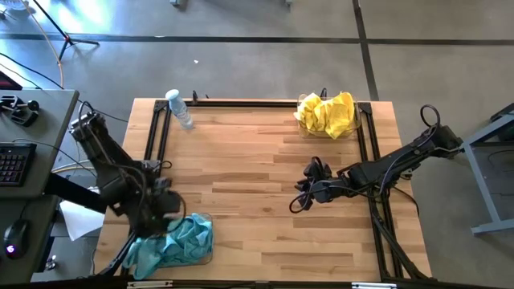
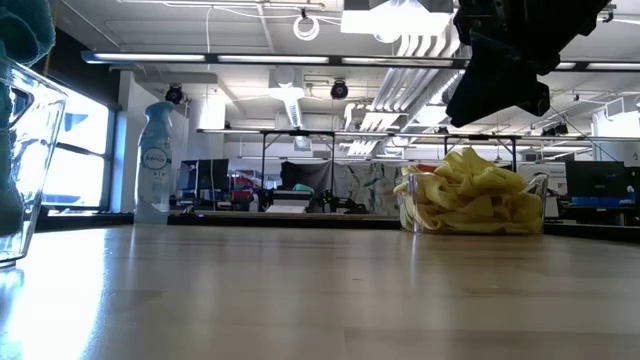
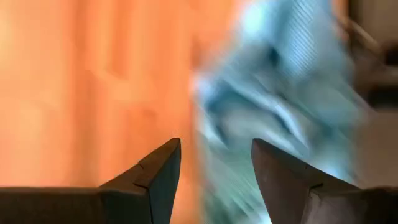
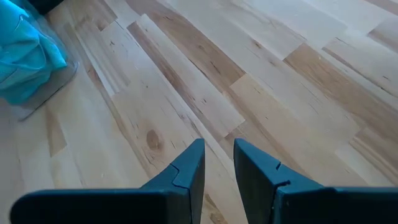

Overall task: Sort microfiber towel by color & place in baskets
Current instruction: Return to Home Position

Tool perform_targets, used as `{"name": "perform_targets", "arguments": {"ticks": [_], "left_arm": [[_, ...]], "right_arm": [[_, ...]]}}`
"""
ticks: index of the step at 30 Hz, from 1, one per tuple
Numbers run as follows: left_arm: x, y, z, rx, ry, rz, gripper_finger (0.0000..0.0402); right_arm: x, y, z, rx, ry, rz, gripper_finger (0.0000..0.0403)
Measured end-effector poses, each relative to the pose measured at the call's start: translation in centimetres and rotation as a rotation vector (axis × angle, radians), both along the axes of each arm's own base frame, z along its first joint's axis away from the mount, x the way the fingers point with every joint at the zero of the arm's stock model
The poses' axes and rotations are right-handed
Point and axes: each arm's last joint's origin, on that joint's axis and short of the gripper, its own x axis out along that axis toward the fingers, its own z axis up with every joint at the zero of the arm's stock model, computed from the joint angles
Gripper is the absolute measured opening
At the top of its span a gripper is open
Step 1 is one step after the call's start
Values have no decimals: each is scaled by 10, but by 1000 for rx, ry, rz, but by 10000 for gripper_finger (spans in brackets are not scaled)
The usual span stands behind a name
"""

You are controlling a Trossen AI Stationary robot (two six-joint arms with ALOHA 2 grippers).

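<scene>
Retreat wants care: left gripper [image 3: 216, 144], wide and empty over teal towels [image 1: 183, 239] at seven o'clock, should rise straight; right gripper [image 4: 219, 144], narrowly parted, holds nothing.

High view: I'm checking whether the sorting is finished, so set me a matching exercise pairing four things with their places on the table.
1. crumpled yellow microfiber towels
2. crumpled teal-blue microfiber towels
3. Febreze spray bottle
4. right arm's dark pincer

A. over bare wood, right of the light wooden table's middle
B. in the top-right see-through plastic tub
C. near the top-left corner
D. in the bottom-left see-through plastic tub

Pairs: 1-B, 2-D, 3-C, 4-A
</scene>
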Motion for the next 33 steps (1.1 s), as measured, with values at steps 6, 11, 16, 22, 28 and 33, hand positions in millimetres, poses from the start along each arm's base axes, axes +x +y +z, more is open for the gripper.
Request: {"name": "perform_targets", "arguments": {"ticks": [6,11,16,22,28,33], "left_arm": [[21,35,-16,122,-197,17,186],[33,65,-33,109,-388,-11,186],[30,96,-48,113,-584,4,186],[23,129,-67,95,-793,-6,186],[5,151,-79,128,-888,66,186],[-17,157,-84,135,-1008,89,186]], "right_arm": [[0,0,1,-14,-13,-15,78],[2,-1,2,-40,-40,-43,78],[2,-2,3,-54,-51,-57,78],[3,-6,3,-36,-57,-94,78],[6,-13,3,-40,-56,-119,78],[7,-20,2,-46,-46,-145,78]]}}
